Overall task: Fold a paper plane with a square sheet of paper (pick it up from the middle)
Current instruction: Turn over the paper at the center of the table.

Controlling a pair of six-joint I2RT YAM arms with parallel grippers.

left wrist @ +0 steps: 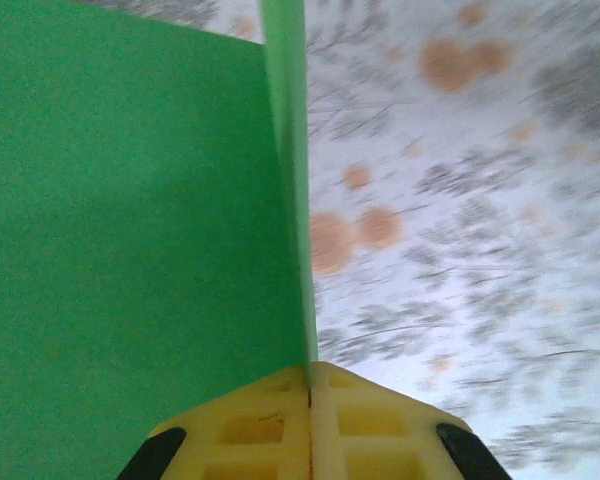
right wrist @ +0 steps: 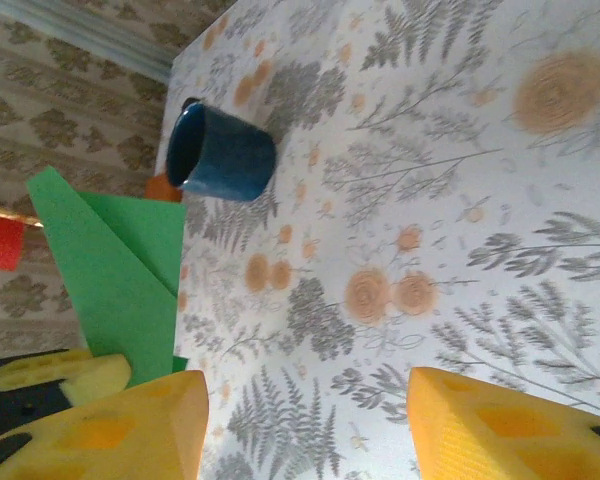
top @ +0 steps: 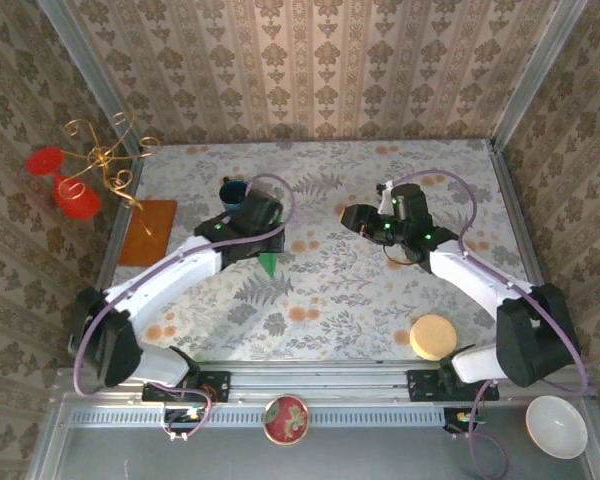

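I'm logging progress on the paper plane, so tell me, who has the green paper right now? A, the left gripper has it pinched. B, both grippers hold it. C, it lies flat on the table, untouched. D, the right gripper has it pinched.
A: in the left wrist view the left gripper has its yellow fingers shut on the green paper, while the right gripper stands open, its fingers wide apart.
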